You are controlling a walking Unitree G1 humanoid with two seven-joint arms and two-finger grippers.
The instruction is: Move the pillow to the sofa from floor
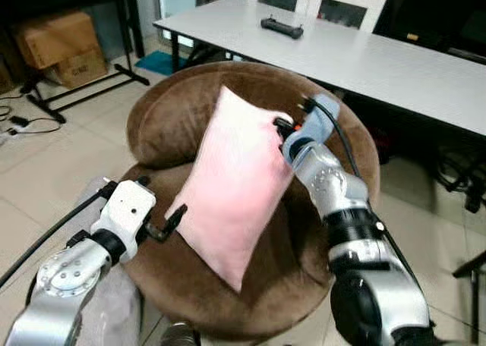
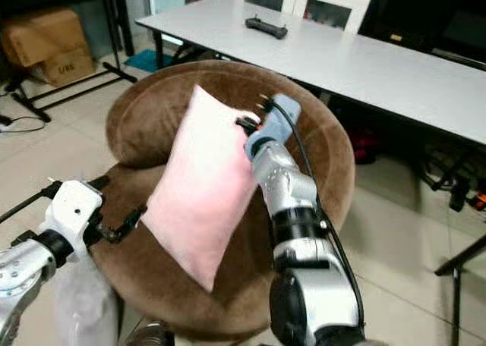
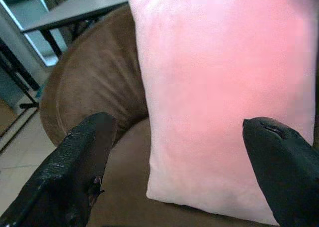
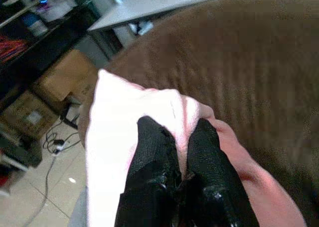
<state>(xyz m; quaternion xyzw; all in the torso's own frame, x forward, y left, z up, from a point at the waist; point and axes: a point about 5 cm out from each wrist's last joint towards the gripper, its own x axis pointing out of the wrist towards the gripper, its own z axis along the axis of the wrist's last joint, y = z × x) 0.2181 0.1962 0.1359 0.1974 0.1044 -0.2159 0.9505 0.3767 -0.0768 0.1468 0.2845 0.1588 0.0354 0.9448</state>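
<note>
Centre frame in the left eye view: pink pillow [image 1: 237,190] held up by the right hand in front of the backrest of the round brown sofa [image 1: 163,118], lower corner hanging above the seat, top corner pointing toward the upper middle of the picture. Right hand [image 1: 285,127] pinched tight on a fold of fabric at the pillow's upper right edge, fingers [image 4: 149,157] nearly touching with cloth bunched between them. Probably gripped there because a soft edge gives two thin fingers something to bite, and because holding high lets the pillow hang and settle against the backrest. Left hand [image 1: 168,223] at lower left of the frame, spread wide, holding nothing, tips just beside the pillow's lower left edge; contact hard to judge from here, perhaps a light touch. Likely stationed there to steady or nudge the bottom into place. Long grey counter [image 1: 380,54] across the upper right, a dark controller [image 1: 282,27] on it; cardboard boxes [image 1: 57,46] at upper left. Pillow already off the floor and held over the sofa; setting down and release seemingly left.
</note>
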